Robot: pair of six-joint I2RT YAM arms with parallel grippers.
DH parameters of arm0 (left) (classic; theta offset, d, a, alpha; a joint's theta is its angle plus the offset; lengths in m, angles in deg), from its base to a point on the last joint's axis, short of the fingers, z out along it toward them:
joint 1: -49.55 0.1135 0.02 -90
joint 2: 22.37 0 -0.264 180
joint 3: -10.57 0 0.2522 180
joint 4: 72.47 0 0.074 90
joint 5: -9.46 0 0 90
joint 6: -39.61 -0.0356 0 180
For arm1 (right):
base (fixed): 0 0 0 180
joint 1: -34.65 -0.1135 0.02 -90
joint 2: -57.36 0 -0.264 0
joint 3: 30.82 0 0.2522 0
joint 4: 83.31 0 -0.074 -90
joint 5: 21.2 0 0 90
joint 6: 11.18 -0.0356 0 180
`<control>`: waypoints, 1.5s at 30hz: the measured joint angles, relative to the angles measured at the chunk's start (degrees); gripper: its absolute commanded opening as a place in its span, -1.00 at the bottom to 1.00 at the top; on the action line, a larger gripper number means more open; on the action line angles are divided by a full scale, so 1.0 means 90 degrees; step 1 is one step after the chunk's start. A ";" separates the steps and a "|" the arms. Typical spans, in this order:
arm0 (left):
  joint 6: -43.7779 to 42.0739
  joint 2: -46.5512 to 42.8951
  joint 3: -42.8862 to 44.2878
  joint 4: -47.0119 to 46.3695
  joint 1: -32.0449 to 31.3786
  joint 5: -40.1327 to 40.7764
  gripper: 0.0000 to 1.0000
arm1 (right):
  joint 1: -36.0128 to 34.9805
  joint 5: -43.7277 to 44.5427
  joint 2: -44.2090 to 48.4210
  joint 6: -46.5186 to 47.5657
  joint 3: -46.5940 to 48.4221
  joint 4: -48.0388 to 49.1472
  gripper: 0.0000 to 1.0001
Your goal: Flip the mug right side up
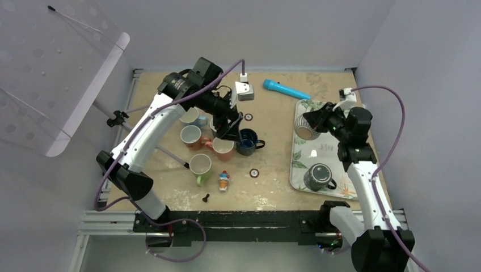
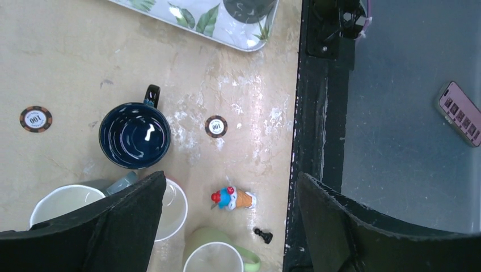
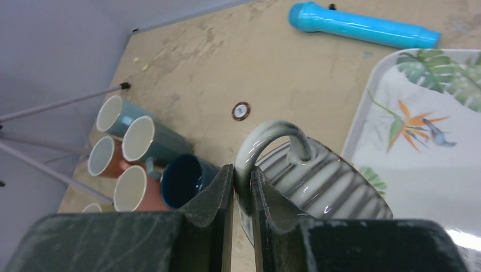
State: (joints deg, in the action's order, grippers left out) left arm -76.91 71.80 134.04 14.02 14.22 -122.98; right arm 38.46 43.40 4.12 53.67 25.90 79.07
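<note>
The mug [image 3: 334, 184] is grey with dark stripes and hangs tilted on its side. My right gripper [image 3: 243, 175] is shut on its looped handle. In the top view this mug [image 1: 305, 126] hovers over the left edge of the leaf-print tray [image 1: 300, 164], with the right gripper [image 1: 317, 122] just to its right. My left gripper [image 2: 230, 178] is open and holds nothing. It hangs above the cluster of mugs at mid-table [image 1: 230, 131], beside an upright dark blue mug [image 2: 135, 135].
A dark grey mug [image 1: 319, 177] stands on the tray. Several mugs crowd under the left arm, among them a green one [image 1: 201, 166]. Also on the table are a blue tube [image 1: 285, 89], two poker chips [image 1: 254, 173], an ice-cream toy [image 1: 224, 181] and a black pawn [image 1: 206, 198].
</note>
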 measured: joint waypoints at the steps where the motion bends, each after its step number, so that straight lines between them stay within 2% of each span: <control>1: 0.0044 0.0000 0.0027 -0.0051 0.0046 -0.0073 0.79 | -0.0124 -0.0107 0.0000 0.0039 0.0022 0.0029 -1.00; 10: 0.0085 0.0204 0.0568 -0.0017 0.0571 -0.0979 0.88 | -0.1472 -0.1443 0.0066 0.0369 0.0143 0.0393 -1.00; 12: -0.0010 0.0204 0.0634 0.0087 0.0612 -0.1139 0.96 | -0.1892 -0.1659 0.0175 0.0401 0.0146 0.0585 -1.00; 17: -0.0194 0.0204 0.0656 0.0323 0.0602 -0.1562 1.00 | -0.2771 -0.2152 0.0340 0.0459 0.0279 0.1141 -1.00; 30: -0.0155 0.0187 0.0629 0.0044 0.0440 -0.2472 0.99 | -0.3835 -0.3109 0.0277 0.0461 0.0573 0.2419 -1.00; 34: -0.0253 0.0187 0.0622 0.0053 0.0338 -0.2754 0.68 | -0.3954 -0.3123 0.0277 0.0471 0.0629 0.2523 -1.00; 36: -0.0493 0.0187 0.0580 0.0306 0.0265 -0.2900 0.38 | -0.3959 -0.3121 0.0279 0.0486 0.0648 0.2577 -1.00; 39: -0.0843 0.0187 0.0437 0.0714 0.0085 -0.3041 0.14 | -0.3959 -0.3123 0.0277 0.0522 0.0661 0.2616 -1.00; 41: -0.1217 0.0219 0.0420 0.1049 0.0005 -0.3123 -0.21 | -0.3978 -0.3167 0.0277 0.0515 0.0661 0.2618 -1.00; 43: -0.1513 0.0243 0.0420 0.1275 -0.0005 -0.3196 -0.91 | -0.4027 -0.3264 0.0267 0.0520 0.0661 0.2628 -1.00; 44: -0.1569 0.0255 0.0420 0.1338 -0.0005 -0.3215 -1.00 | -0.4039 -0.3347 0.0257 0.0529 0.0663 0.2669 -1.00; 45: -0.1634 0.0277 0.0420 0.1494 -0.0005 -0.3296 -1.00 | -0.4046 -0.3436 0.0260 0.0593 0.0663 0.2676 -1.00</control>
State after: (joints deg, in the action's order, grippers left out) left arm -91.62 74.29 137.82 27.46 14.18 -152.64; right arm 2.05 12.47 6.46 59.01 31.87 103.16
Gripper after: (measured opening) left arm 0.175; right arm 0.134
